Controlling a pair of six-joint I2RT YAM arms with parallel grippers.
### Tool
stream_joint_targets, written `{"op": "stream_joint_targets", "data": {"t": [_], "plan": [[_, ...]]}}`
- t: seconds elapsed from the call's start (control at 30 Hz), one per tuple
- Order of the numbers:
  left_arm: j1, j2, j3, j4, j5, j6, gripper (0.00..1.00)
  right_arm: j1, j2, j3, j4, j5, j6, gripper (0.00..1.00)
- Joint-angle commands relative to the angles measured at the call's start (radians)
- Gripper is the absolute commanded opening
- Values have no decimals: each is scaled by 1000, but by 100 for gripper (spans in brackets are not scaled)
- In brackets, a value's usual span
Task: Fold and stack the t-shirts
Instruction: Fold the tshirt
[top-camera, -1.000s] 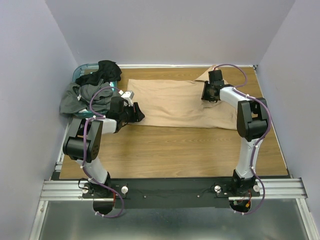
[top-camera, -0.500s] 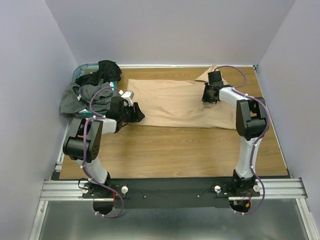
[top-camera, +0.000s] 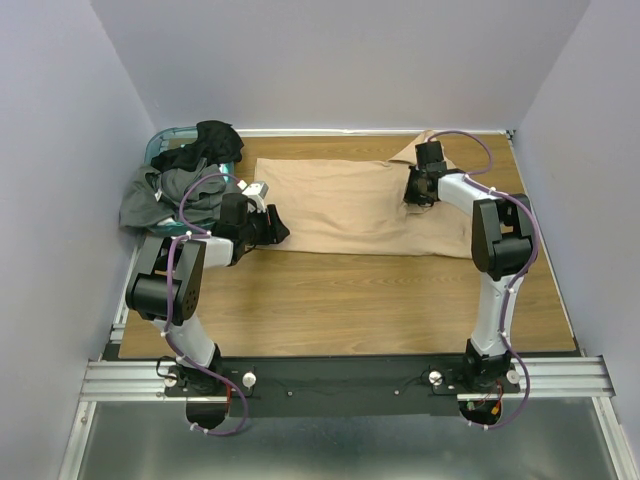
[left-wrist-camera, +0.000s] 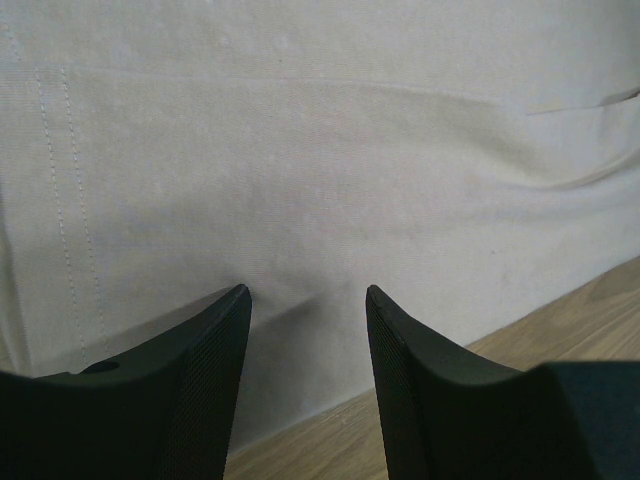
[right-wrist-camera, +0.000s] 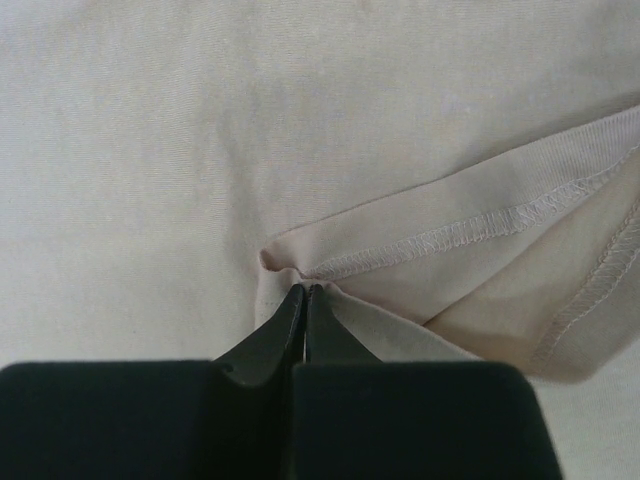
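Observation:
The tan-beige t-shirt (top-camera: 350, 205) lies spread flat across the far middle of the table. My left gripper (top-camera: 278, 232) is open at the shirt's near left edge. In the left wrist view its jaws (left-wrist-camera: 305, 292) stand apart just over the cloth (left-wrist-camera: 300, 150) and hold nothing. My right gripper (top-camera: 413, 192) sits on the shirt's right part. In the right wrist view it (right-wrist-camera: 303, 290) is shut on a small pinch of cloth beside a hemmed fold (right-wrist-camera: 470, 230). Dark grey (top-camera: 160, 195) and black (top-camera: 208, 140) t-shirts lie heaped at the far left.
A teal plastic basket (top-camera: 160, 142) stands at the far left corner under the heap of dark shirts. Purple walls close in on three sides. Bare wooden table (top-camera: 350, 300) lies between the shirt and the arm bases.
My right gripper has closed on the tan cloth. The left arm and the dark shirts have not moved.

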Motion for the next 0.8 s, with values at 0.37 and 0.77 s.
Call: {"op": "stream_joint_targets", "data": {"t": [0.37,0.77], "plan": [[-6,3,15,-13,-5,17,58,50,-49,51,-44,31,2,6],[-6,6,16,-16,-5,19,58,59,-78,63,-45,86,9,8]]}}
